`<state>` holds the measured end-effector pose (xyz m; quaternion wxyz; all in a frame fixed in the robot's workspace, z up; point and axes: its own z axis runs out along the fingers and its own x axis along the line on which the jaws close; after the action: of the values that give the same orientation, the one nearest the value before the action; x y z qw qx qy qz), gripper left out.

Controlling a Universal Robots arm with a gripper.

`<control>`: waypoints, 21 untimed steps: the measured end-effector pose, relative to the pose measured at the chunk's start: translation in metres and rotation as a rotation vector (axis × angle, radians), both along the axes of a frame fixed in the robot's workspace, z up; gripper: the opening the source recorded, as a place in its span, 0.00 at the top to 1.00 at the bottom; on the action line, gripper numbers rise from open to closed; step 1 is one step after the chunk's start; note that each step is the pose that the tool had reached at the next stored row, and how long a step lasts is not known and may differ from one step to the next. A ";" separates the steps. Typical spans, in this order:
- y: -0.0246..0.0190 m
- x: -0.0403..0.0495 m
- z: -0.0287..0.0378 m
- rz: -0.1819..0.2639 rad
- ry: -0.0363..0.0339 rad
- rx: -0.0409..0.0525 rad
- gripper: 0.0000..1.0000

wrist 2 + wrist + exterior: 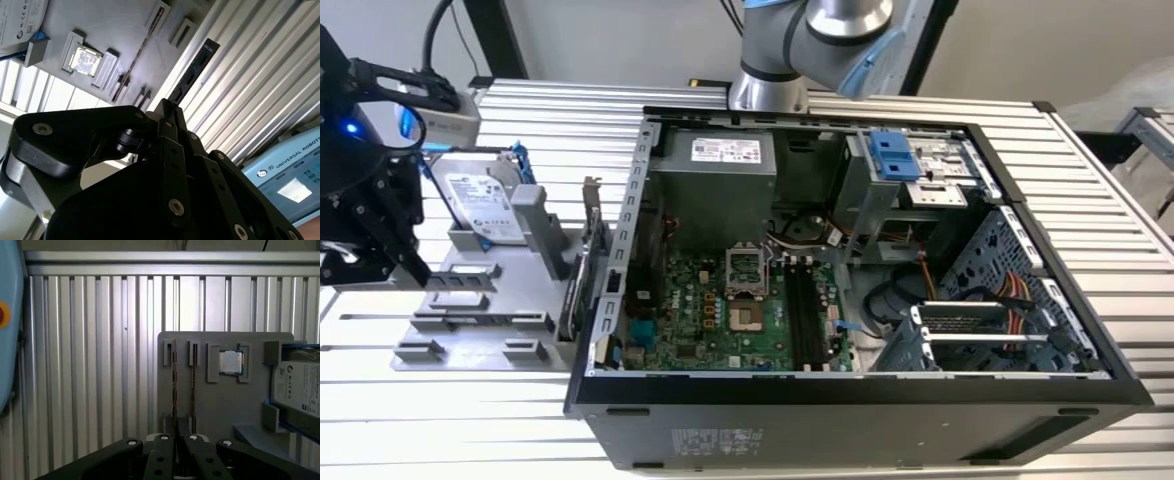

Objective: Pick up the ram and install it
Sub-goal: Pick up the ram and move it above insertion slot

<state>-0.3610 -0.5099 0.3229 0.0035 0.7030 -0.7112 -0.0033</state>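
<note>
**Current state.** In the first wrist view, the black two-finger gripper (175, 439) has its jaws drawn together and clamped on the ram. In the second wrist view, the ram (194, 70) shows as a long, narrow, flat circuit-board stick, its flat face in view and dark, projecting straight out from the fingertips. It appears to be out of the grey moulded plastic holder (225, 405), because the holder's slot pair nearest the ribbed aluminium table (454, 420) stands vacant. A second thin memory stick (193, 385) sits in the neighbouring slot pair. A square silver processor chip (230, 361) lies in its own recess on the holder.

**Location.** In the exterior view, the gripper and the holder lie at 9 o'clock from the open black computer case (854, 420), well apart from its interior. A boxy silver hard drive (480, 200) stands on the holder at 12 o'clock.

**Step in hand.** This is judged to be the pick-up stage, with the grasp made. Installation is not yet done. The long black memory sockets (807, 310) lie at 3 o'clock on the green motherboard (707, 320).

**Requirement.** Seating the stick is judged to call for three things:
- Keep the stick on edge.
- Set its long axis parallel to a socket.
- Press straight down without touching the case walls or cables.
</note>
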 end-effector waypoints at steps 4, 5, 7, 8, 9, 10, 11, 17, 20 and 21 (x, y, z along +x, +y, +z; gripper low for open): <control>0.0000 0.0000 0.0026 0.000 0.0000 0.0000 1.00; 0.0000 0.0000 0.0032 0.000 0.0000 0.0000 1.00; 0.0000 0.0000 0.0045 0.000 0.0001 -0.0001 1.00; 0.0000 0.0000 0.0052 0.000 0.0001 0.0000 1.00; 0.0000 0.0000 0.0058 0.000 0.0000 0.0000 1.00; 0.0000 0.0000 0.0064 0.000 0.0000 0.0000 1.00; 0.0000 0.0000 0.0071 0.000 0.0001 0.0000 1.00; 0.0000 0.0001 0.0110 0.000 0.0000 0.0000 1.00; 0.0000 0.0000 0.0135 0.000 0.0000 0.0000 1.00; 0.0000 0.0000 0.0144 0.000 0.0001 -0.0001 1.00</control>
<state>-0.3610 -0.5099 0.3374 0.0036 0.7030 -0.7112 -0.0034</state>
